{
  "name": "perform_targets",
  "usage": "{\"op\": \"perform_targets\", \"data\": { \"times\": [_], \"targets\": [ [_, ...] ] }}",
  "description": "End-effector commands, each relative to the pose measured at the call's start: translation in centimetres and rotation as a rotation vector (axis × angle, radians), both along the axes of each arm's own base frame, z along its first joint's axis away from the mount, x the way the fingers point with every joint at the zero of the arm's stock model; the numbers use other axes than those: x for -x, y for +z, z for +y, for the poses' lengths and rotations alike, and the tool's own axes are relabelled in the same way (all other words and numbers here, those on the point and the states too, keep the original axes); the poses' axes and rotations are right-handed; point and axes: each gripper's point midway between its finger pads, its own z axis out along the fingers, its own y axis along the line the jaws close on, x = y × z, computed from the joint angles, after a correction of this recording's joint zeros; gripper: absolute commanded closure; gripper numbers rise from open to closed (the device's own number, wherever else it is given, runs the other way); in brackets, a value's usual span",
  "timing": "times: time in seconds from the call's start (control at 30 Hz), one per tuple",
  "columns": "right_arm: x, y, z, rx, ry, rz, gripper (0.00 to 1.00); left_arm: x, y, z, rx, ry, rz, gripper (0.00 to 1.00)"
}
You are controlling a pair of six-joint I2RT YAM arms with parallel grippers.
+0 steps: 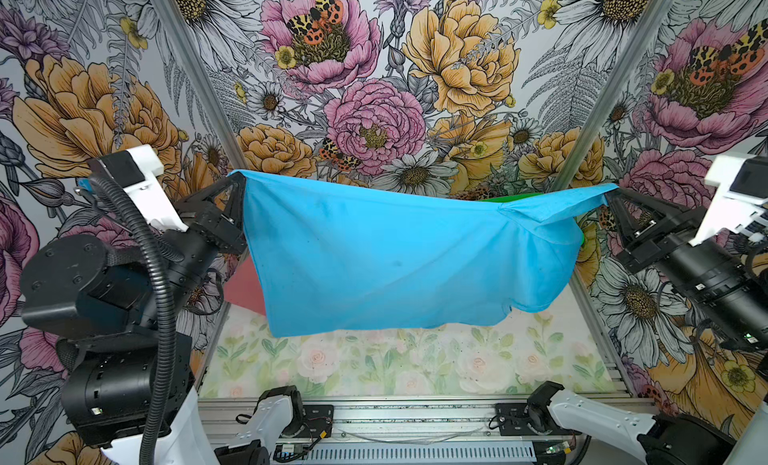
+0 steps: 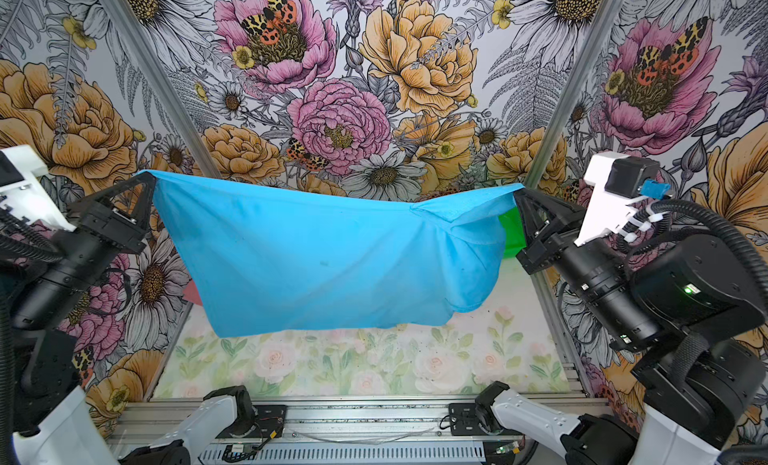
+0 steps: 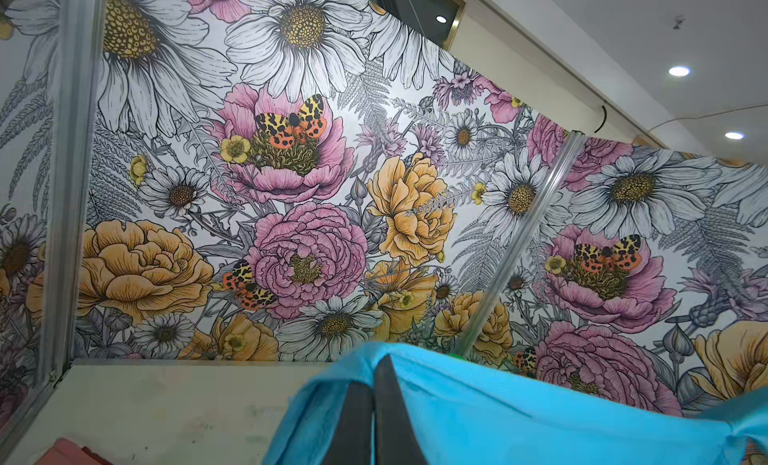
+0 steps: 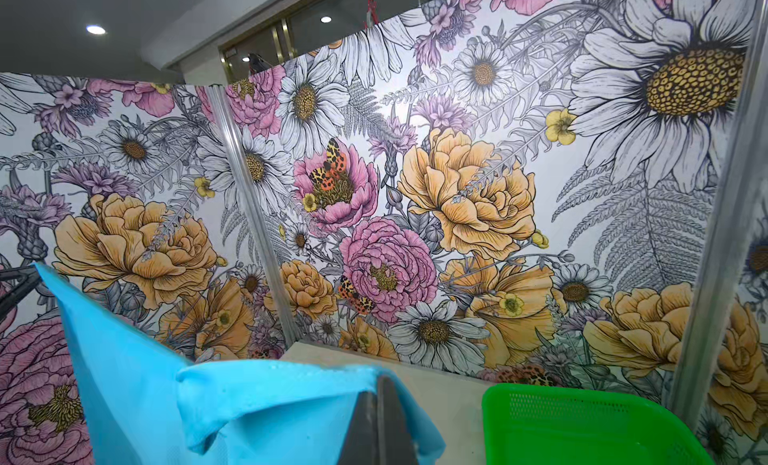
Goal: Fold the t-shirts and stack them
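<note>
Both arms are raised above the table (image 1: pixel 374 371). They reach up and inward from the 2 sides, so the 2 claws sit at about the same height, well apart.

The left gripper (image 1: pixel 237 177) points its tips up and toward the middle. Its jaws are clenched on 1 top corner of the blue t-shirt (image 1: pixel 374 255). In the left wrist view the 2 black fingers (image 3: pixel 357 421) press together with blue cloth wrapped around them.

The right gripper (image 1: pixel 610 194) mirrors this pose on the other side. Its jaws are pinched tight on the opposite corner, where the fabric bunches into folds. The right wrist view shows cloth draped over both sides of the closed fingers (image 4: pixel 365 425).

The blue t-shirt hangs in the air between the 2 claws, its top edge sagging in the middle. Its lower edge hangs clear of the table.

The pink t-shirt (image 1: pixel 245 288) lies on the table at the left, mostly hidden behind the blue one. A green basket (image 4: pixel 582 421) stands at the table's far right, partly behind the blue cloth.
</note>
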Motion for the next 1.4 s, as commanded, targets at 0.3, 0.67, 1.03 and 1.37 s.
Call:
{"op": "perform_targets", "data": {
  "times": [0.3, 0.67, 1.03, 1.37],
  "targets": [
    [-22.4, -14.1, 5.4, 0.103, 0.036, 0.515, 1.0, -20.3, -16.4, 1.6, 0.054, -0.039, 0.463, 1.0],
    [-32.7, -14.9, 6.4, -0.067, 0.173, 0.522, 1.0, -28.5, -14.9, 0.0, 0.054, -0.132, 0.445, 1.0],
    [-22.3, -9.8, 5.0, -0.006, 0.168, 0.438, 1.0, -20.8, -12.8, 0.0, 0.026, -0.085, 0.349, 1.0],
    [-8.9, -27.7, 4.2, 0.051, 0.083, 0.721, 1.0, -13.1, -30.1, -3.6, 0.041, -0.121, 0.603, 1.0]
  ]
}}
